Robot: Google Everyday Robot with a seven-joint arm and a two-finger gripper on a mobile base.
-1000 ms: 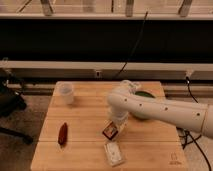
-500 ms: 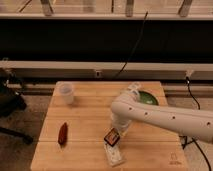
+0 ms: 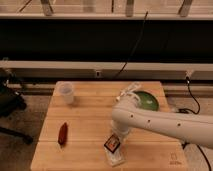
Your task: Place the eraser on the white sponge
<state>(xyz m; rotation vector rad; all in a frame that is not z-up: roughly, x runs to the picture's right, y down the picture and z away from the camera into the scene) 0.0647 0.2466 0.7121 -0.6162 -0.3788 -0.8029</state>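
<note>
- Camera view: the gripper hangs at the near edge of the wooden table, at about five o'clock from the table's middle, with the white arm reaching in from three o'clock.
- The eraser sits tilted at the gripper's tip, right over the white sponge, which lies at six o'clock of it by the table's front edge. The fingers are clamped on the eraser; I cannot tell whether eraser and sponge touch.
- Risk: the eraser looks canted and off toward the sponge's eleven-o'clock end; let go like that, it could tip off onto the wood.
- Risk: the sponge is near the edge; a downward push or sideways drag might shove it off the table.
- The translucent cup at ten o'clock, the reddish-brown object at eight o'clock and the green bowl at one o'clock stand well apart, so a collision seems unlikely.
</note>
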